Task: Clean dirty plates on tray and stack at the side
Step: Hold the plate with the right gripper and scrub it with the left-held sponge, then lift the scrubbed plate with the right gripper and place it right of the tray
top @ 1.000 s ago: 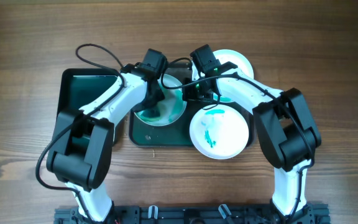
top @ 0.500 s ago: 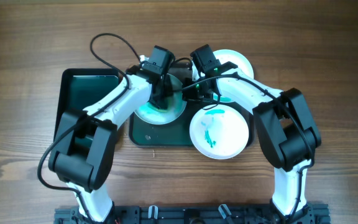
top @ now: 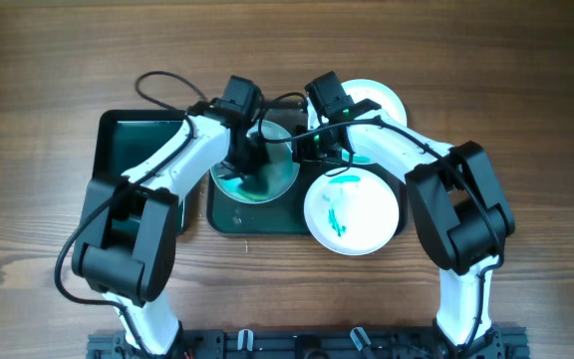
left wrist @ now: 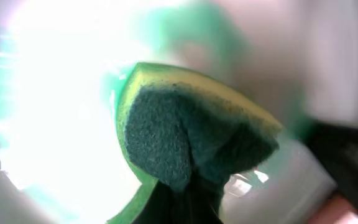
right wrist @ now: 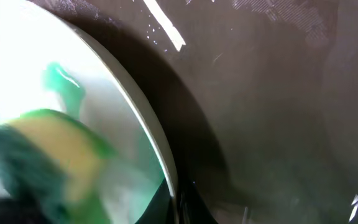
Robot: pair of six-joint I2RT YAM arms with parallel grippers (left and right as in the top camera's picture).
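A white plate (top: pixel 270 179) smeared teal lies on the dark tray (top: pixel 257 217). My left gripper (top: pixel 241 152) is shut on a green and yellow sponge (left wrist: pixel 185 137) and presses it onto this plate (left wrist: pixel 55 93). My right gripper (top: pixel 313 150) is shut on the plate's right rim (right wrist: pixel 160 155); the sponge (right wrist: pixel 48 149) shows blurred in the right wrist view. A second plate (top: pixel 354 209) with teal streaks lies at the tray's right end. A third plate (top: pixel 382 100), white with teal smears, lies behind it, partly hidden by my right arm.
A smaller glossy dark tray (top: pixel 138 145) stands to the left, partly under my left arm. Brown wood-grain tabletop (top: pixel 526 120) lies all around. The dark tray floor (right wrist: pixel 260 93) fills the right wrist view beside the plate.
My left gripper has swept the sponge toward the plate's far right side and back to the left. The right gripper and the other plates have not moved.
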